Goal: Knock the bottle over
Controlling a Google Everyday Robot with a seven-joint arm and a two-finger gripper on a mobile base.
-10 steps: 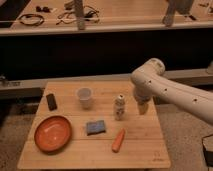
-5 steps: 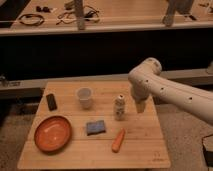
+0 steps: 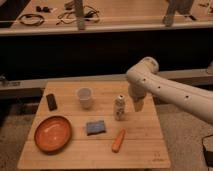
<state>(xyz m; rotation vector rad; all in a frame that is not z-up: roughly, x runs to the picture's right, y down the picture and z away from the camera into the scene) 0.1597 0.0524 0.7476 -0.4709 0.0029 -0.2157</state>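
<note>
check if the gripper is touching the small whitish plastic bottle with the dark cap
Apart. The camera view shows a strip of the light wooden table between the gripper, hanging high above it, and the upright bottle.

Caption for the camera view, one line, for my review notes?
Open gripper hangs higher than the upright bottle on the wooden table.

The gripper (image 3: 137,105), jaws spread, hangs higher than the bottle, just right of it in the view, with bare tabletop (image 3: 147,147) to its right and front, while the cup (image 3: 85,97), blue-grey sponge (image 3: 95,127) and carrot (image 3: 118,140) crowd the bottle's left and near sides.
</note>
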